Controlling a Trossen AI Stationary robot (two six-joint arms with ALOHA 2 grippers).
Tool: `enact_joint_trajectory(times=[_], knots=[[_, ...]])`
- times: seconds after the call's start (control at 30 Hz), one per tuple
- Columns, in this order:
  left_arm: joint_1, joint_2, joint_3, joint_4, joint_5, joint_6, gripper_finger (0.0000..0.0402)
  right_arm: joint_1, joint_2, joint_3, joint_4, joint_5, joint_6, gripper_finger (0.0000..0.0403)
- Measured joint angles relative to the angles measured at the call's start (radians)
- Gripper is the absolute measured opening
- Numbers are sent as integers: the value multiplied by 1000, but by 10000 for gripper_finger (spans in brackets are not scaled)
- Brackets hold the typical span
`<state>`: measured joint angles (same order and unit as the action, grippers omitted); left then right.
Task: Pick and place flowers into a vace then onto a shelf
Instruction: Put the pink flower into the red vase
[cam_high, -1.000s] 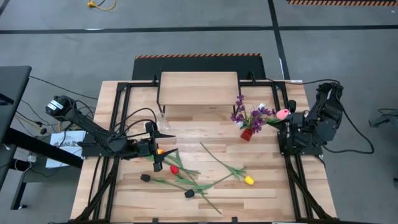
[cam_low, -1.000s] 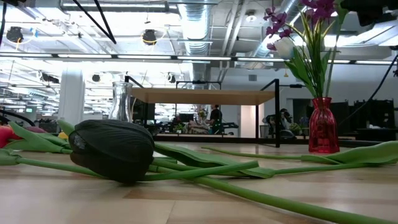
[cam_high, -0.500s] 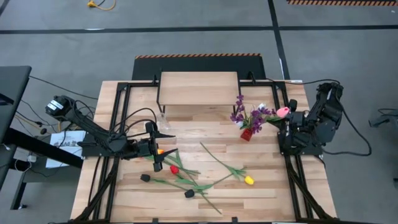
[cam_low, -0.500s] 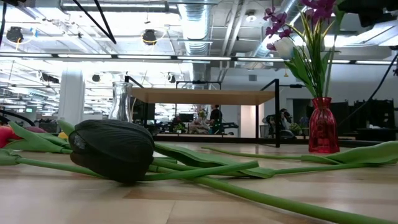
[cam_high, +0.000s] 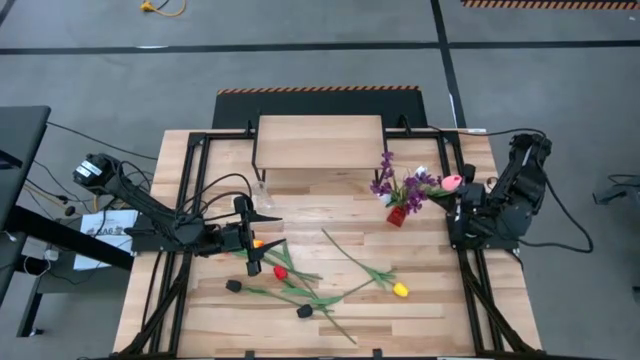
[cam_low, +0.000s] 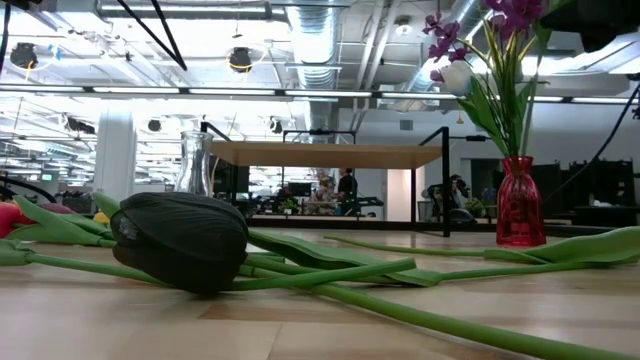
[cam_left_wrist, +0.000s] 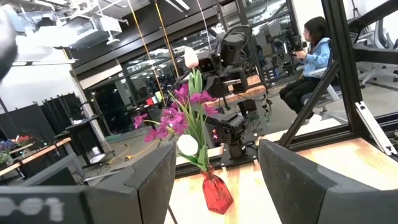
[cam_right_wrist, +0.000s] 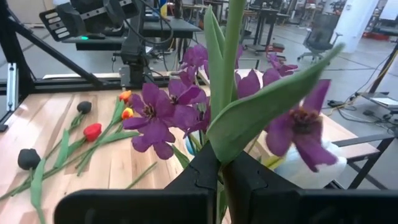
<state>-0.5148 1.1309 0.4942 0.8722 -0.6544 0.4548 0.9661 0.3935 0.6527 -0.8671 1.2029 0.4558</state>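
Flowers (cam_high: 300, 285): slender green stems, tulip-like heads

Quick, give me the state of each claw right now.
Left claw: open, holding nothing, high over the table.
Right claw: closed on a green flower stem with the pink flower, beside the red vase.

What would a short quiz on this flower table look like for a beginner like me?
1. True or false: a vase already stands on the shelf.
2. What are the right arm's jaws clamped on? A: the pink flower. B: a yellow flower. C: the red vase.
3. How many black flowers lie on the table?
Key: 1 false; 2 A; 3 two.
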Motion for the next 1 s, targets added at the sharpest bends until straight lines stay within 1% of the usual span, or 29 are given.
enact_joint_trajectory(times=[0.33,0.47,0.7,1.0], knots=[[0,0,0,0,0,3,219,0,1,-44,61,3,-8,5],[0,0,0,0,0,3,219,0,6,-60,64,4,15,5],[0,0,0,1,0,4,219,0,6,-118,118,8,24,5],[0,0,0,1,3,4,219,-14,42,-123,120,12,71,5]])
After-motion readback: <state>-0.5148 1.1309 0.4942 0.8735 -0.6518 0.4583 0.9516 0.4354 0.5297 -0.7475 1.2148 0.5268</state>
